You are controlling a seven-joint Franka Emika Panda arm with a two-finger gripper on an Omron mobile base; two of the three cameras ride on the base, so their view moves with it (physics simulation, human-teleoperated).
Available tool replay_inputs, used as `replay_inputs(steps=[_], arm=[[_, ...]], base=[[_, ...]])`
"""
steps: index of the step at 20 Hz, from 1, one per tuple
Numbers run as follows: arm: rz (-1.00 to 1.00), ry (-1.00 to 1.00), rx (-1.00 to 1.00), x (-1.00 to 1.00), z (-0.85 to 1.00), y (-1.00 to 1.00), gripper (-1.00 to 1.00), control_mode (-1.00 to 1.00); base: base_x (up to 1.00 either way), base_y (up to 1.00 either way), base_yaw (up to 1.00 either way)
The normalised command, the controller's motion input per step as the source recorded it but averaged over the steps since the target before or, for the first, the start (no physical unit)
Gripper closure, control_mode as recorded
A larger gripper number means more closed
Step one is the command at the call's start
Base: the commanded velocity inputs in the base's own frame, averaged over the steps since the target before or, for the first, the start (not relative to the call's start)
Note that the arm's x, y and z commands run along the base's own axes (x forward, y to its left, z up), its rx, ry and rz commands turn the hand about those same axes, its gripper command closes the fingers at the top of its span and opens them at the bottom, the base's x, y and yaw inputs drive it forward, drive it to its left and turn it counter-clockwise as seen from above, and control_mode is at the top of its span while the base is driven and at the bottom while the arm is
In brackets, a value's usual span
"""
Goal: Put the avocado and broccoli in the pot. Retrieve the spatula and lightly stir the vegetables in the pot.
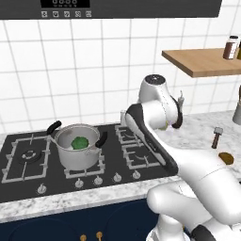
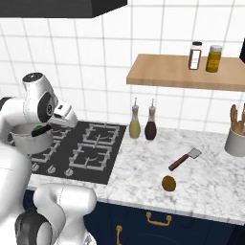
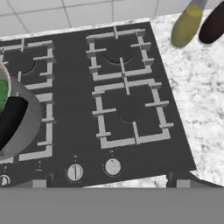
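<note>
Sitting inside the shiny steel pot [image 1: 77,150] on the black stove is the bumpy green broccoli [image 1: 79,142]; grey-bladed, brown-handled spatula [image 2: 184,159] lies on the marble counter [image 2: 206,186]; fingers released, grasping nothing

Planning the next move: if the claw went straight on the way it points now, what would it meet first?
Probably the cooktop: the hand view looks down on its right-hand burners, with nothing between. The pot sits off to one side. Depth is unclear.
</note>
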Motion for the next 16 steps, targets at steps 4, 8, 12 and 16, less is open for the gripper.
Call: replay_inputs(steps=[4,8,12,16], arm=[[-0.24,0.05,0.0,-0.58,0.0,-1.0,-1.0,-1.0],[-0.15,0.05,0.0,-0.6,0.0,-1.0,-1.0,-1.0],[-0.05,0.1,0.0,-0.12,-0.1,-1.0,-1.0,-1.0],[0.0,0.15,0.0,0.08,-0.26,-1.0,-1.0,-1.0]], base=[[0.0,0.0,0.0],[0.0,0.0,0.0],[0.0,0.0,0.0],[0.0,0.0,0.0]])
